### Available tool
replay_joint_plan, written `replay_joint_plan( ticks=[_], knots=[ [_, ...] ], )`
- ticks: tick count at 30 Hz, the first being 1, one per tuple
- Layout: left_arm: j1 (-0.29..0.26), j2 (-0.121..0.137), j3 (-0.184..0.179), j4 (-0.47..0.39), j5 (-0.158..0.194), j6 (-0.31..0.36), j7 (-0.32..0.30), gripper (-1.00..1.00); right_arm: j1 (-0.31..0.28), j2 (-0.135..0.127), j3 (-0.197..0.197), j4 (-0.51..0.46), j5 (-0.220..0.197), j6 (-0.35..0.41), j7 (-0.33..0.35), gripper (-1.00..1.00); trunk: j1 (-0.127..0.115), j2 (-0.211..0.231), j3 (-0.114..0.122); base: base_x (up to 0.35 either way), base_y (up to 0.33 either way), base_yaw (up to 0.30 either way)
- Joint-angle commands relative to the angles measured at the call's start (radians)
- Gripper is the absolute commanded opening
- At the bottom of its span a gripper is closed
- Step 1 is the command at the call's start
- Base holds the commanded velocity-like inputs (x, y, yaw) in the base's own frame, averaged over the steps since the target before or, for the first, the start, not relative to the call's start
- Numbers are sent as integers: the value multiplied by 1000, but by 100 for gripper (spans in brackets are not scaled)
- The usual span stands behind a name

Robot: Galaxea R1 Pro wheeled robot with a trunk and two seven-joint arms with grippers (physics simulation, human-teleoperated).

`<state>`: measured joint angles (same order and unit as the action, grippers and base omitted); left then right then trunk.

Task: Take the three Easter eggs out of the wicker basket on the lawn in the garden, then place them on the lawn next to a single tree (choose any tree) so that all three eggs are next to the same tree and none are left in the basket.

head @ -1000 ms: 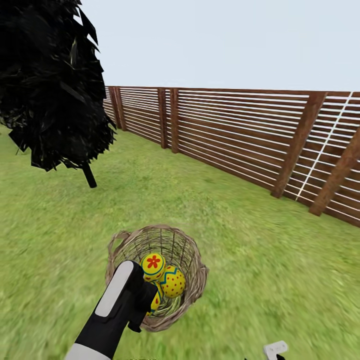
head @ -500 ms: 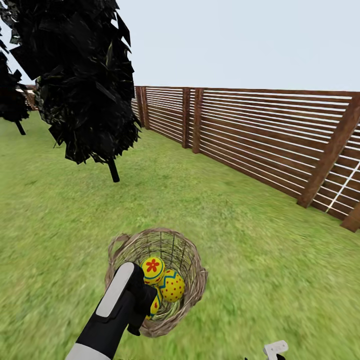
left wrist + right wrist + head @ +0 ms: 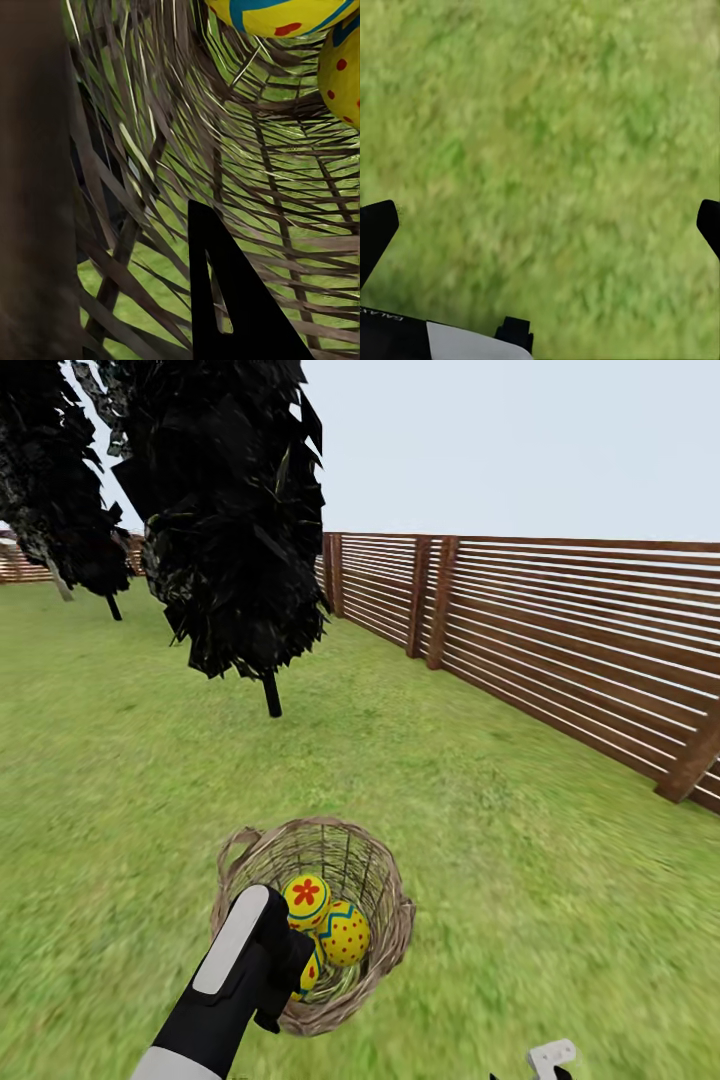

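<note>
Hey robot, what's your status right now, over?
Left jaws clamped on woven brown twig basket rim. Right jaws open over green grass. Yellow painted eggs in basket. Nothing in the way.

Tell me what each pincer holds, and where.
Left pincer grips the wicker basket by its near rim wall; right pincer, open over lawn, holds nothing.
</note>
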<state>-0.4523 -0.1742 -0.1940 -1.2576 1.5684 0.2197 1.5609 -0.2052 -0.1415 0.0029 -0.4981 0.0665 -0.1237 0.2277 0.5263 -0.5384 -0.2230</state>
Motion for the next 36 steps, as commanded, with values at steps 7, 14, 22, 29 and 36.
replay_joint_plan(
  ticks=[7,14,22,29,36],
  knots=[
    [-2,0,1,0,2,15,3,-100,0,3,1,-1,7,-4,-8,100,0,-2,-2,0,0,292],
    [-1,0,13,-1,2,17,4,-100,0,0,0,0,7,-4,-7,100,0,-2,-2,0,0,292],
    [-1,0,13,-8,4,18,4,-100,0,0,-3,3,8,-3,-11,100,0,-2,-2,0,0,292],
    [-1,0,13,-9,3,18,4,-100,0,0,-1,3,9,-4,-12,100,0,-2,-2,0,0,292],
    [-2,0,15,-10,3,18,4,-100,0,0,-1,3,9,-4,-13,100,0,-2,-2,0,0,292]
  ],
)
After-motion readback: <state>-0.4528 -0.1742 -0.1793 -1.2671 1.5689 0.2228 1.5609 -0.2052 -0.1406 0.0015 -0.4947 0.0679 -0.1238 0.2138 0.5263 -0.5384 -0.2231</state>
